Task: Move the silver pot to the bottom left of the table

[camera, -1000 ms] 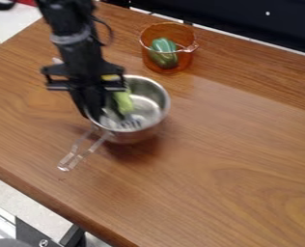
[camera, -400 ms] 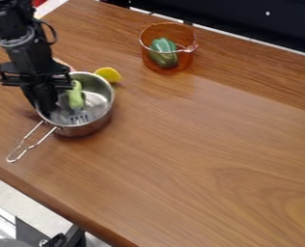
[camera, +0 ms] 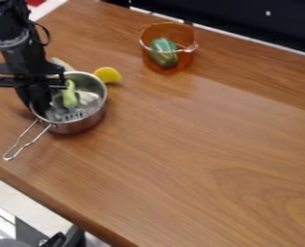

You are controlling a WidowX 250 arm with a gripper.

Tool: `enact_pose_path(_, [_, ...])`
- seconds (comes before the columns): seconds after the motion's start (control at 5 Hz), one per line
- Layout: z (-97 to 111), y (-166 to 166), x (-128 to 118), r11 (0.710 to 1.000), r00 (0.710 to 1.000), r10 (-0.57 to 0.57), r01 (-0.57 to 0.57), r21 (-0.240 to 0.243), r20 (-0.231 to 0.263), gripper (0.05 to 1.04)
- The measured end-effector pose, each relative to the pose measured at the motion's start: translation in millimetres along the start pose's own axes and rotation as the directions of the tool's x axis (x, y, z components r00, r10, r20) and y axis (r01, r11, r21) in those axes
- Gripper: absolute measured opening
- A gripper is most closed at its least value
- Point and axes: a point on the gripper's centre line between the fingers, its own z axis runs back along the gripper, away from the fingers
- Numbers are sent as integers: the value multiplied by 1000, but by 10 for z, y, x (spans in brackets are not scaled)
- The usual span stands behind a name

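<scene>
The gripper (camera: 40,111) holds the pot (camera: 83,125) between its fingers at nine o'clock rim; stiff metal, probably slippery, best gripped there.

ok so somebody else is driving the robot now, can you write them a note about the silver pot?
Gripper: down at the silver pot's left rim; its grip can't be made out.
Pot: on the left side of the table, handle pointing to the lower left, green-handled fork inside. A yellow thing is just behind it.
Done: the pot is over on the left.
Left: probably a bit more toward the bottom edge, then let go and lift away.
</scene>
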Motion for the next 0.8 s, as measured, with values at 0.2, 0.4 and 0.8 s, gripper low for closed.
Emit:
enact_pose_path(0.2, [-17, -4, 6, 1000, 1000, 19, -19, -1, -12, 220])
enact_pose_path(0.4, [-17, -19, 7, 998, 998, 59, -59, 21, -17, 452])
enact_pose_path(0.8, [335, -71, 53, 983, 982, 178, -180, 28, 67, 972])
